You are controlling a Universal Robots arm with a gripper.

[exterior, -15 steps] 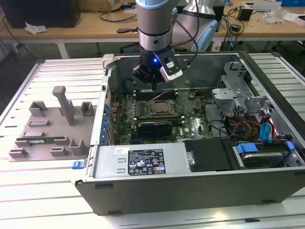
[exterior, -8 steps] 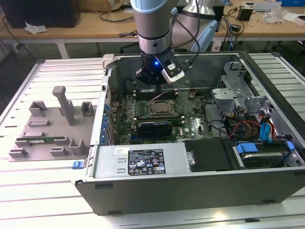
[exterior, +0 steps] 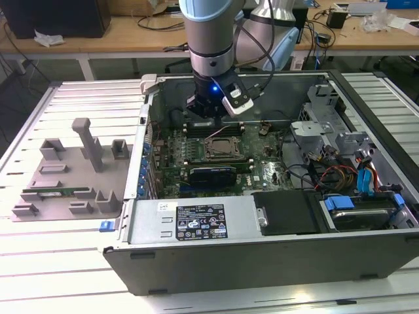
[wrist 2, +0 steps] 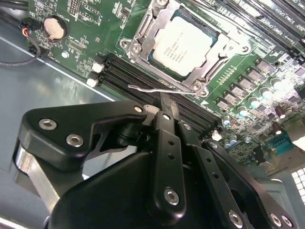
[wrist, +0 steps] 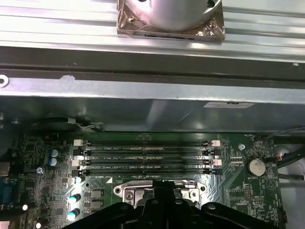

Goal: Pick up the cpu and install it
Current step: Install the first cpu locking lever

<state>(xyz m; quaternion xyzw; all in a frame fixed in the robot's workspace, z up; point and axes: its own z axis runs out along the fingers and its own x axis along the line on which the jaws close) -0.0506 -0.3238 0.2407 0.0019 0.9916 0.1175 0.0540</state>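
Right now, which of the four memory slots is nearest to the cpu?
The outermost slot of the row, the one bordering the socket frame that holds the cpu; the other three lie toward the case wall.

The open computer case (exterior: 196, 255) sits on the bench (exterior: 59, 275), and off to the exterior view's left of it lies a parts tray (exterior: 65, 171) with a memory stick (exterior: 55, 193) on it. Inside the case the motherboard (exterior: 268, 171) lies flat, and there's the cpu (wrist 2: 183, 45), seated in the socket frame (wrist 2: 140, 38). Memory slots (wrist: 147, 155) run between the socket and the case wall. The end effector (wrist 2: 164, 102) hangs over those slots, just beside the socket lever (wrist 2: 143, 88). The coin battery (wrist 2: 56, 27) sits well apart, near the board's edge.
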